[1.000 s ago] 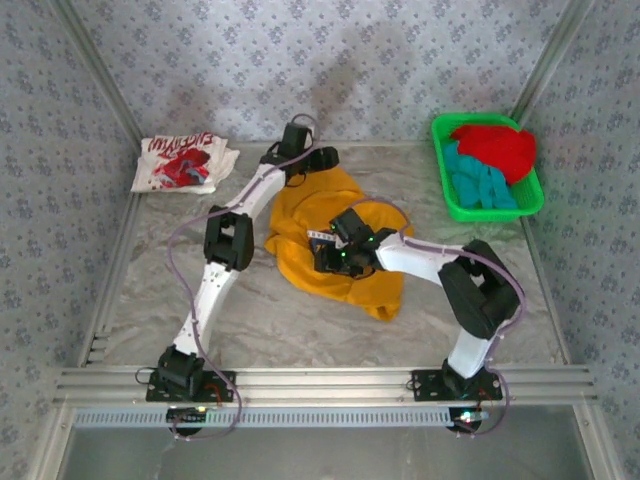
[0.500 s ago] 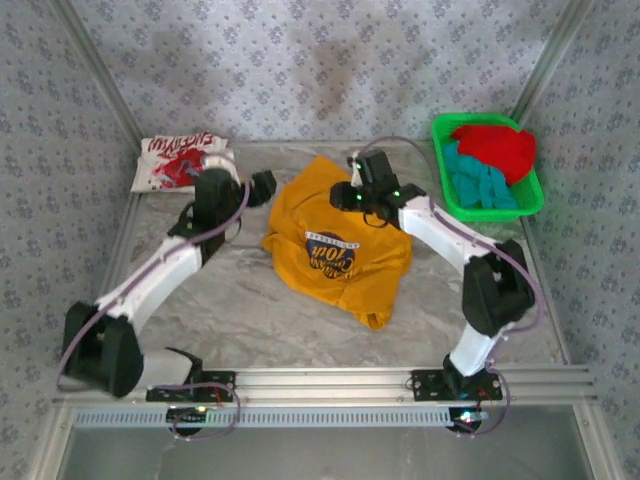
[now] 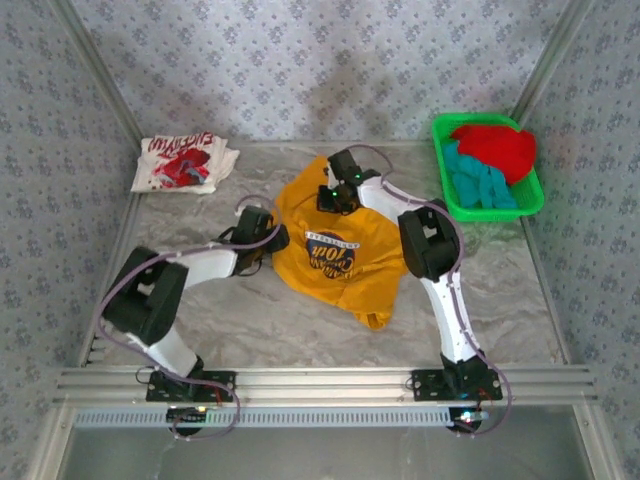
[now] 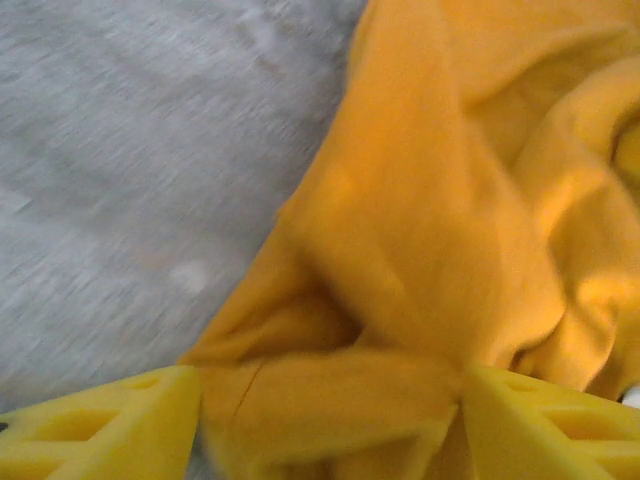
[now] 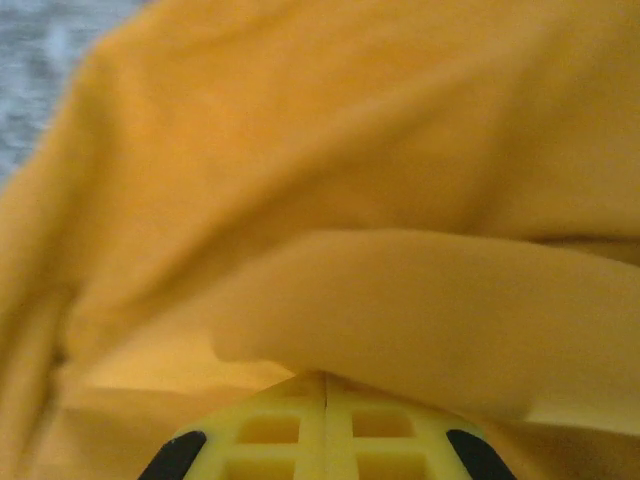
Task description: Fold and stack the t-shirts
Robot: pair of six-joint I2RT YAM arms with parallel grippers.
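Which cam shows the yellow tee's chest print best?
Top external: the yellow tee lies spread with its dark blue print facing up. Wrist cams sit too close: left catches a bunched edge beside the table, right blurred folds.

Yellow-orange tee [image 3: 350, 285] w/ dark blue print; green basket [image 3: 438, 132].

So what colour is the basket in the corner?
The basket is bright green, clearest in the top view.

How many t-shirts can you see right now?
4. A yellow-orange t-shirt spread mid-table, a white t-shirt folded at the far left, and a red t-shirt and a teal t-shirt bunched in the green basket, which may hide more.
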